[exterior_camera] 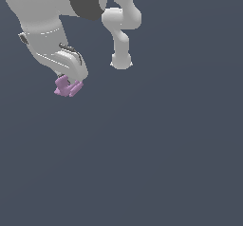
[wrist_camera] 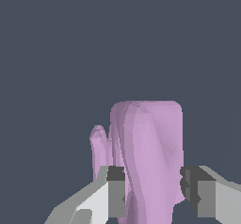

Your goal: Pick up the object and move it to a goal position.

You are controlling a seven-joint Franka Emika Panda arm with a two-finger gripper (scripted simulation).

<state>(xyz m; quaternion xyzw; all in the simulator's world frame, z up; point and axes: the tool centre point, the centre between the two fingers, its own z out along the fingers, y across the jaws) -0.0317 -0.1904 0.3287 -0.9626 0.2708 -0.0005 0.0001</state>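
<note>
Jaws clamped on the lilac object [wrist_camera: 148, 157], 1 dark pad [wrist_camera: 116, 190] pressed against each flank in the wrist view, and the ridged lump stands out well past the fingertips. From the exterior view, the white arm [exterior_camera: 52, 35] reaches down from the upper left and the gripper [exterior_camera: 66, 80] has that small purple piece [exterior_camera: 66, 87] hanging at its tip, over plain dark grey ground; whether it touches anything below is not clear.
</note>
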